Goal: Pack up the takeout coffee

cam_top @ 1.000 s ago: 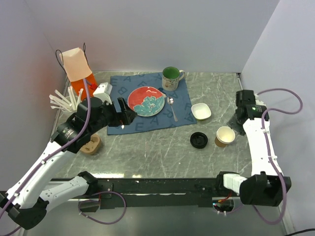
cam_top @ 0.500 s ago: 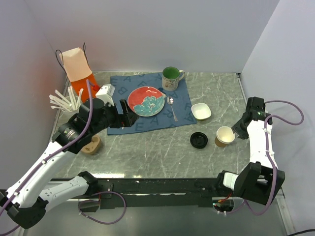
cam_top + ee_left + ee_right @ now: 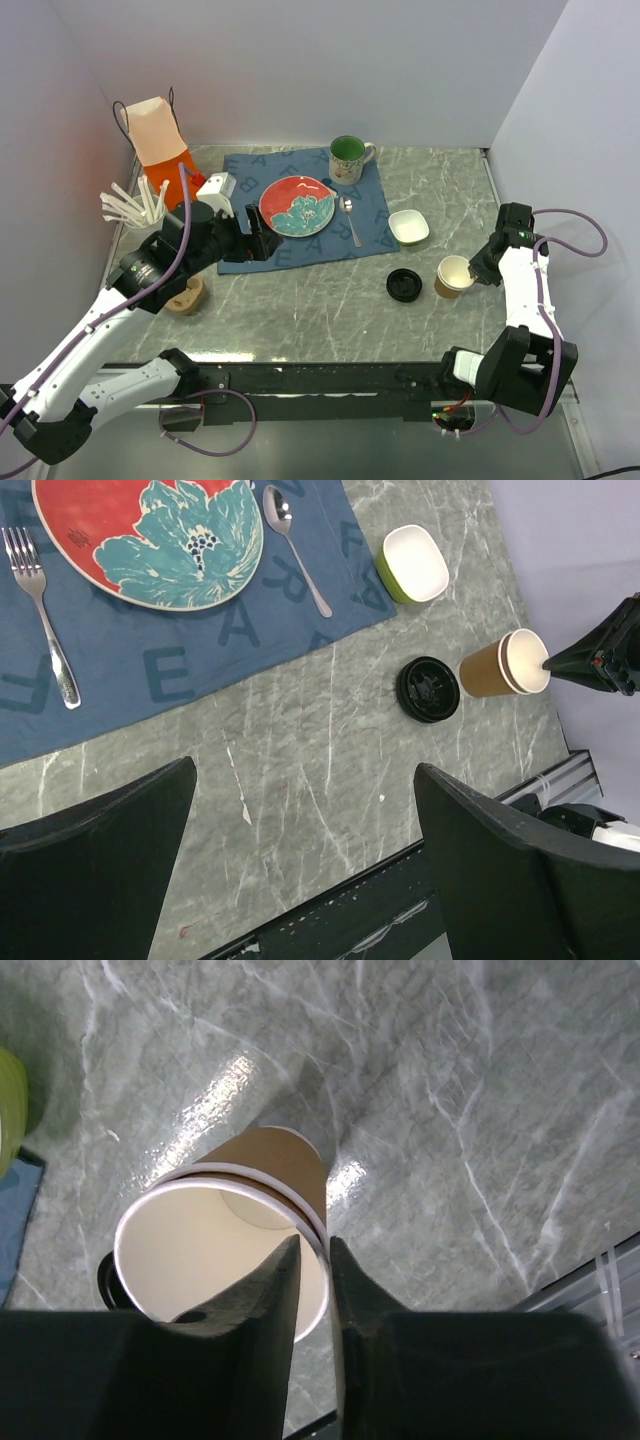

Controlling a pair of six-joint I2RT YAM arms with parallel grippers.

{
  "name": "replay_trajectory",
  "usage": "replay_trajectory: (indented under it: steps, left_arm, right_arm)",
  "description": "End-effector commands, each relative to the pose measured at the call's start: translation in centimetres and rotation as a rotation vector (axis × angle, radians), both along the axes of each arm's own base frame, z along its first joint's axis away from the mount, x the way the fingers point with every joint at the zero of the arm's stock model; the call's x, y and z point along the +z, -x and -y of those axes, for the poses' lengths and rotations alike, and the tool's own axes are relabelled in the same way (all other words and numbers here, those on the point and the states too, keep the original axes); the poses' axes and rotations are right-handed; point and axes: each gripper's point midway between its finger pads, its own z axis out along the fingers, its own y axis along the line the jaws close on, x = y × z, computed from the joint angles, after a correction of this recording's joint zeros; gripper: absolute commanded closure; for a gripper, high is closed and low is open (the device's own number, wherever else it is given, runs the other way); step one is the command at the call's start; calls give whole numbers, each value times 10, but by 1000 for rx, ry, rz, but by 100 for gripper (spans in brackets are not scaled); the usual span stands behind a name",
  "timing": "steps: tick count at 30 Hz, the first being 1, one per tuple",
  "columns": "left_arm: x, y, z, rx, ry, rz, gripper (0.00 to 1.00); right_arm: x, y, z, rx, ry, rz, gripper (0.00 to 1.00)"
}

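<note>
At right, right arm point(image 3: 527, 295) bent low, right claw point(image 3: 315, 1244) pinching paper cup point(image 3: 205, 1250) rim; left claw point(image 3: 305, 772) wide.

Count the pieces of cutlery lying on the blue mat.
2. A fork lies left of the plate and a spoon right of it, both on the mat. Part of the mat is out of sight, so more may be hidden.

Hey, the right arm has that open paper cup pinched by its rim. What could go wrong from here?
1. The right tool grips only the thin rim of the lidless paper cup, one finger inside and one outside. The wall might crumple, or the cup could slip or tilt if lifted this way.
2. The black lid lies close beside the cup, so a tipping or swinging cup could knock it.
</note>
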Motion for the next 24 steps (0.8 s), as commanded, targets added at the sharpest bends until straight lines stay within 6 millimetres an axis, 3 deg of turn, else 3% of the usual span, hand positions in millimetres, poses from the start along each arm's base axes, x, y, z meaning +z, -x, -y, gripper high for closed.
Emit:
replay_trajectory:
  steps: [1, 3, 10, 16, 24]
  left_arm:
    - [5, -3, 0, -1, -6, 33, 3]
    - [6, -4, 1, 1, -9, 37, 3]
    - [6, -4, 1, 2, -8, 40, 3]
    - [8, -4, 2, 0, -2, 42, 3]
    - [7, -4, 3, -5, -3, 35, 3]
  right_arm:
    - [5, -5, 7, 7, 35, 29, 84]
    - [8, -8, 6, 17, 31, 46, 91]
    - [16, -11, 6, 19, 42, 90, 100]
    - [31, -19, 3, 52, 57, 196, 100]
    - [37, -26, -7, 79, 50, 360, 100]
